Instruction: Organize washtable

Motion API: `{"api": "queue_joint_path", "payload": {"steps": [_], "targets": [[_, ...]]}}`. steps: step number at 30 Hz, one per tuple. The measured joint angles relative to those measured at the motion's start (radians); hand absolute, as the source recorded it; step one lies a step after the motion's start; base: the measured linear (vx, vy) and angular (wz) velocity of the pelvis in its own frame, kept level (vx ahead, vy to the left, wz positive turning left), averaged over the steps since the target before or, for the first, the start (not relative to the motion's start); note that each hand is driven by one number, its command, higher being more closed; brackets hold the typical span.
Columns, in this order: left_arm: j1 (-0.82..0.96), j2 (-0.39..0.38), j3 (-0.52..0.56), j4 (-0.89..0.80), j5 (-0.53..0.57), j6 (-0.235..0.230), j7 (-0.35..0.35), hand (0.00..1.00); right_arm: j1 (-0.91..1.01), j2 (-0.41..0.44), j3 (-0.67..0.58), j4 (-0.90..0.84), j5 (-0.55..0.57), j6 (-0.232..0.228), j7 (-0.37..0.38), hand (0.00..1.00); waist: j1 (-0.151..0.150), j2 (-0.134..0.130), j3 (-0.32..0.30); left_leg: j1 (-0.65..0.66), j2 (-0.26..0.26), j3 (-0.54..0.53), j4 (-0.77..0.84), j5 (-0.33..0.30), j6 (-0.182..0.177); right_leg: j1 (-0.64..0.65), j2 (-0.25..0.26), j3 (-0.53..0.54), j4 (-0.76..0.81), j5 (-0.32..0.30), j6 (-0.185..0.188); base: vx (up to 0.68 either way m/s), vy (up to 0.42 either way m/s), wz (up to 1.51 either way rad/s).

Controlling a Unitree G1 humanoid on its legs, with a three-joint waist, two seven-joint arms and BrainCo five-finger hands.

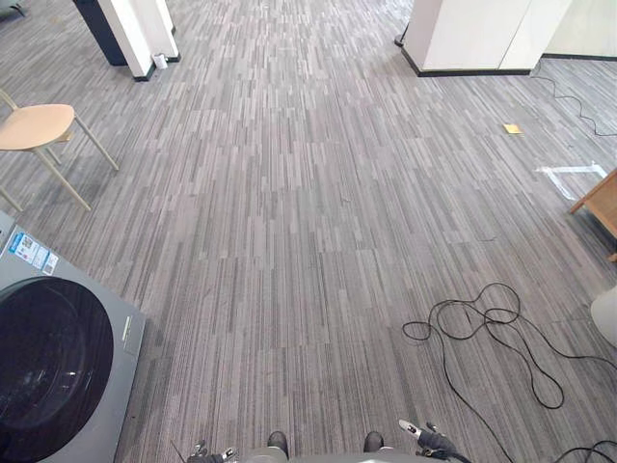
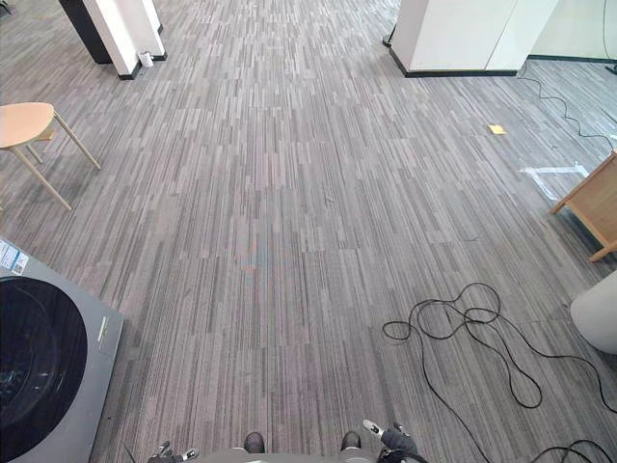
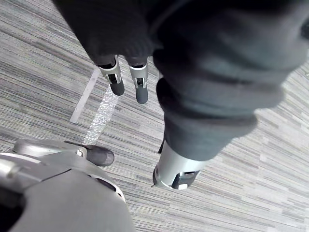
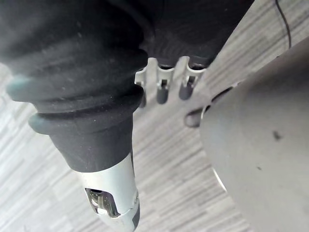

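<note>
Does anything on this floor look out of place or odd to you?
Only a small yellow square scrap lying alone on the grey striped carpet, in front of the white pillar. It looks like stray litter. White tape strips nearby seem to be deliberate floor marks.

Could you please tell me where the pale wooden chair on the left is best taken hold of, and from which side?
Probably by the seat's rim: the chair has a thin, flat seat overhanging slim splayed legs, so the left hand could hook its fingers under the edge, thumb on top. Come from its right-hand end, across the carpet.
</note>
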Motion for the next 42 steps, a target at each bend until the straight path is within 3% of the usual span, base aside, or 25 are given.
{"api": "queue_joint_path", "payload": {"steps": [6, 11, 13, 15, 16, 17, 18, 19, 22, 25, 27, 29, 30, 31, 32, 33, 34, 35, 36, 37, 39, 40, 42], "targets": [[0.001, 0.000, 0.002, 0.015, 0.000, 0.001, -0.001, 0.00, 0.004, 0.000, 0.000, 0.002, 0.000, 0.001, 0.000, 0.00, 0.000, -0.001, -0.013, -0.003, -0.010, -0.035, -0.018, 0.004, 0.006, 0.003, -0.008, -0.028, -0.001, -0.002, 0.004, -0.01, 0.002, 0.11], [0.001, 0.000, 0.016, 0.020, 0.000, 0.004, -0.007, 0.00, 0.007, 0.004, -0.003, 0.009, -0.003, 0.013, 0.002, 0.00, 0.016, -0.010, -0.028, -0.003, -0.031, -0.042, -0.016, 0.000, 0.011, 0.013, -0.030, -0.037, -0.012, 0.004, 0.019, 0.03, 0.033, 0.05], [-0.002, -0.004, 0.040, 0.020, 0.001, 0.006, -0.016, 0.00, 0.008, 0.013, -0.021, 0.009, -0.004, 0.019, 0.003, 0.00, 0.023, -0.029, -0.020, -0.010, -0.052, -0.047, 0.024, -0.039, 0.040, 0.019, -0.058, -0.049, 0.007, -0.016, 0.048, 0.04, 0.081, 0.14], [-0.003, -0.004, 0.048, 0.017, 0.000, 0.007, -0.026, 0.00, 0.014, 0.016, -0.056, 0.008, -0.004, 0.023, 0.003, 0.00, 0.022, -0.032, -0.018, -0.025, -0.078, -0.058, 0.114, -0.118, 0.054, 0.000, -0.106, -0.053, 0.111, -0.086, 0.066, 0.09, 0.138, 0.17], [-0.004, -0.007, 0.048, 0.018, 0.001, 0.011, -0.025, 0.00, 0.018, 0.008, -0.070, 0.006, -0.007, 0.021, 0.004, 0.00, 0.024, -0.021, -0.013, -0.011, -0.084, -0.061, 0.140, -0.154, 0.072, -0.046, -0.143, -0.056, 0.279, -0.126, 0.070, 0.07, 0.093, -0.02], [-0.003, -0.008, 0.048, 0.019, 0.002, 0.012, -0.025, 0.00, 0.016, 0.008, -0.071, 0.004, -0.008, 0.020, 0.004, 0.00, 0.024, -0.021, -0.013, -0.008, -0.082, -0.061, 0.140, -0.157, 0.077, -0.058, -0.147, -0.056, 0.305, -0.127, 0.066, 0.04, 0.131, -0.24], [0.003, -0.013, 0.046, 0.027, 0.022, 0.026, -0.025, 0.00, 0.013, -0.002, -0.081, -0.029, -0.017, -0.007, 0.001, 0.00, 0.014, 0.015, 0.002, 0.024, -0.056, -0.051, 0.132, -0.171, 0.096, -0.169, -0.159, -0.059, 0.542, -0.123, 0.006, 0.07, 0.124, -0.27], [0.001, -0.009, 0.047, 0.032, 0.025, 0.036, -0.025, 0.00, 0.010, -0.007, -0.082, -0.032, -0.017, -0.006, 0.004, 0.00, -0.002, 0.011, 0.003, 0.052, -0.041, -0.049, 0.122, -0.177, 0.098, -0.209, -0.163, -0.076, 0.602, -0.151, -0.002, 0.14, 0.108, -0.27], [-0.005, 0.008, 0.047, 0.057, 0.039, 0.047, -0.028, 0.00, 0.016, 0.002, -0.087, -0.034, 0.012, -0.004, 0.003, 0.00, -0.008, 0.003, 0.006, 0.087, 0.000, -0.040, 0.099, -0.205, 0.076, -0.303, -0.154, -0.169, 0.541, -0.163, -0.001, 0.20, 0.024, -0.06], [-0.019, 0.013, 0.050, 0.067, 0.056, 0.054, -0.025, 0.00, 0.014, -0.002, -0.094, -0.037, 0.035, -0.005, 0.000, 0.00, -0.014, -0.002, 0.017, 0.152, 0.010, -0.028, 0.081, -0.256, 0.024, -0.378, -0.138, -0.216, 0.217, -0.001, 0.012, 0.46, -0.072, -0.09], [-0.019, 0.014, 0.055, 0.076, 0.078, 0.055, -0.025, 0.00, 0.014, -0.002, -0.113, -0.040, 0.041, -0.005, -0.006, 0.00, -0.035, -0.001, 0.026, 0.207, 0.015, -0.025, 0.090, -0.294, -0.005, -0.395, -0.131, -0.226, 0.151, 0.047, 0.010, 0.63, -0.208, 0.18], [-0.005, -0.006, 0.075, 0.076, 0.080, 0.055, -0.025, 0.00, 0.033, -0.011, -0.129, -0.041, 0.049, -0.004, -0.010, 0.00, -0.059, 0.031, 0.015, 0.242, 0.062, -0.033, 0.135, -0.353, -0.043, -0.417, -0.098, -0.216, 0.244, 0.044, -0.042, 0.54, -0.253, 0.43], [-0.004, -0.019, 0.092, 0.078, 0.081, 0.054, -0.026, 0.00, 0.049, -0.015, -0.132, -0.037, 0.085, -0.003, -0.002, 0.00, -0.065, 0.046, 0.012, 0.213, 0.094, -0.047, 0.270, -0.360, -0.067, -0.426, -0.079, -0.184, 0.314, 0.127, -0.110, 0.67, -0.387, 0.13], [-0.006, -0.034, 0.108, 0.077, 0.082, 0.056, -0.025, 0.00, 0.050, -0.029, -0.131, -0.028, 0.097, 0.001, 0.005, 0.00, -0.057, 0.066, 0.003, 0.158, 0.130, -0.046, 0.413, -0.344, -0.098, -0.430, -0.059, -0.185, 0.355, 0.115, -0.114, 0.83, -0.535, -0.16], [-0.009, -0.058, 0.136, 0.075, 0.076, 0.058, -0.025, 0.00, 0.040, -0.051, -0.122, -0.022, 0.100, 0.005, 0.003, 0.00, -0.055, 0.087, 0.001, 0.065, 0.184, -0.043, 0.629, -0.240, -0.134, -0.408, -0.024, -0.189, 0.379, 0.064, -0.119, 0.85, -0.577, -0.59], [-0.016, -0.087, 0.172, 0.074, 0.066, 0.061, -0.023, 0.00, 0.036, -0.063, -0.094, -0.021, 0.115, 0.005, 0.001, 0.00, -0.051, 0.119, 0.022, -0.042, 0.231, -0.042, 0.872, 0.058, -0.111, -0.334, 0.022, -0.166, 0.342, 0.018, -0.122, 0.73, -0.435, -0.66], [-0.016, -0.089, 0.179, 0.073, 0.057, 0.055, -0.023, 0.00, 0.034, -0.071, -0.090, -0.019, 0.116, 0.005, 0.002, 0.00, -0.042, 0.122, 0.036, -0.080, 0.246, -0.044, 0.965, 0.073, -0.115, -0.293, 0.036, -0.158, 0.314, 0.012, -0.122, 0.58, -0.281, -0.62], [-0.025, -0.094, 0.180, 0.072, 0.056, 0.054, -0.023, 0.00, 0.032, -0.077, -0.090, -0.016, 0.116, 0.005, 0.003, 0.00, -0.039, 0.133, 0.047, -0.117, 0.256, -0.039, 1.053, 0.030, -0.106, -0.249, 0.053, -0.143, 0.285, 0.007, -0.124, 0.55, -0.197, -0.49], [-0.029, -0.096, 0.179, 0.065, 0.055, 0.054, -0.025, 0.00, 0.025, -0.082, -0.090, -0.006, 0.113, 0.006, 0.002, 0.00, -0.035, 0.136, 0.054, -0.173, 0.258, -0.029, 1.146, -0.054, -0.074, -0.176, 0.067, -0.126, 0.234, 0.001, -0.125, 0.67, -0.229, -0.59], [-0.029, -0.089, 0.177, 0.036, 0.049, 0.052, -0.026, 0.00, 0.021, -0.077, -0.084, 0.009, 0.096, 0.016, 0.003, 0.00, -0.027, 0.112, 0.068, -0.242, 0.245, 0.008, 1.185, -0.162, -0.048, -0.041, 0.071, -0.099, 0.140, -0.001, -0.127, 0.76, -0.238, -0.57], [-0.023, -0.083, 0.165, 0.001, 0.037, 0.046, -0.028, 0.00, 0.017, -0.064, -0.078, 0.011, 0.070, 0.023, 0.004, 0.00, -0.009, 0.082, 0.075, -0.327, 0.224, 0.052, 1.119, -0.213, -0.048, 0.051, 0.057, -0.077, 0.076, -0.017, -0.110, 0.60, -0.134, -0.55], [-0.023, -0.075, 0.164, -0.028, 0.025, 0.042, -0.027, 0.00, 0.006, -0.057, -0.077, 0.016, 0.043, 0.025, 0.004, 0.00, 0.011, 0.068, 0.076, -0.412, 0.206, 0.065, 0.941, -0.223, -0.046, 0.108, 0.047, -0.072, 0.039, -0.046, -0.071, 0.56, -0.023, -0.54], [-0.026, -0.073, 0.152, -0.032, 0.020, 0.042, -0.027, 0.00, 0.000, -0.054, -0.077, 0.017, 0.023, 0.027, 0.004, 0.00, 0.020, 0.066, 0.077, -0.446, 0.166, 0.038, 0.641, -0.205, -0.058, 0.163, 0.031, -0.069, 0.016, -0.080, -0.028, 0.66, 0.081, -0.37]]}}
